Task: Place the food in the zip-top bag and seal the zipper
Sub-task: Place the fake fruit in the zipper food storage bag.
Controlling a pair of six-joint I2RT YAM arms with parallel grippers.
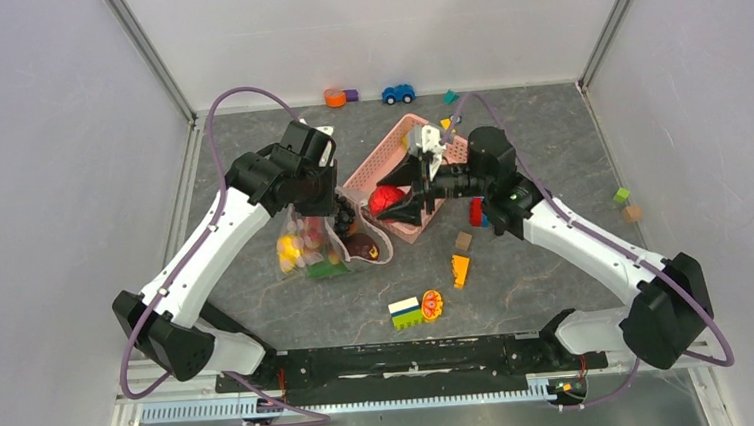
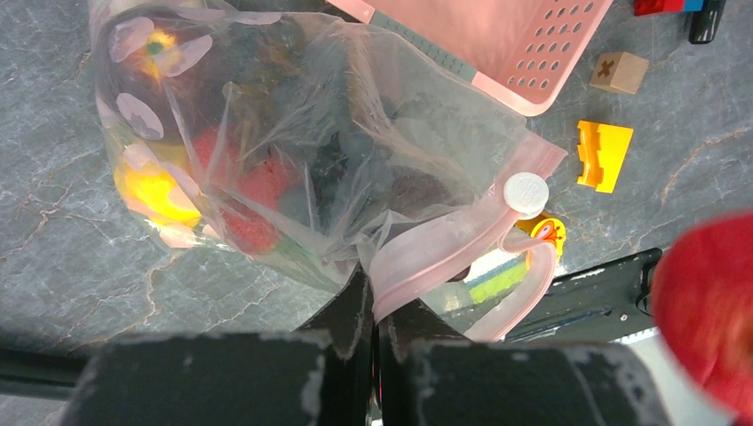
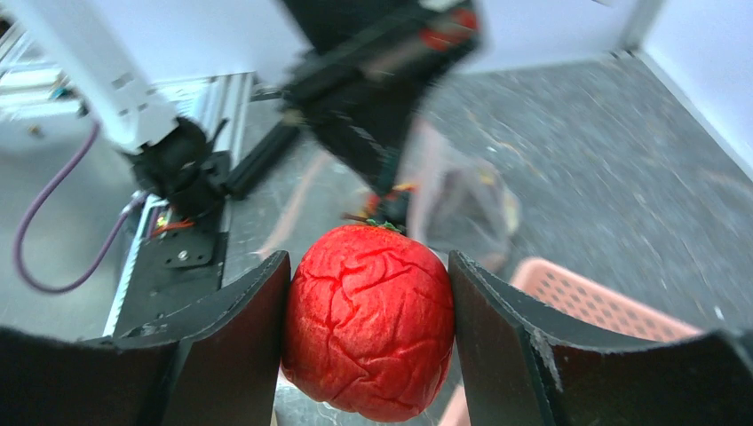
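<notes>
At the left, the left pincer (image 2: 375, 306) is seen clenched on the zipper (image 2: 444, 244), the pale pink strip along the mouth of the zip-top bag (image 1: 310, 248), with the strip pinched between the closed black fingers (image 2: 351, 315). The bag is found on the grey table (image 1: 538, 142), just left of the pink basket (image 1: 389, 152), and its mouth is held open in a loop toward the right. A white round knob (image 2: 526, 193) is carried on the strip. Through the clear plastic, a yellow-orange citrus (image 2: 155, 191), red strawberries (image 2: 257, 191) and dark berries (image 2: 337, 169) are seen packed together, and a green piece (image 1: 327, 269) is seen at the bag's near side. Just right of the bag's mouth, the red ball-like fruit (image 3: 368, 337) is gripped between the two curved jaws of the right pincer (image 3: 368, 262), held off the table above the near-left part of the basket. On the table nearer the arm bases, a yellow-and-green block (image 1: 406, 312), an orange round piece (image 1: 431, 303), an orange wedge (image 1: 460, 269) and a brown cube (image 1: 463, 240) are scattered. A blue toy car (image 1: 398, 93) is parked by the far wall, and a green block (image 1: 621, 196) is set near the right wall.
</notes>
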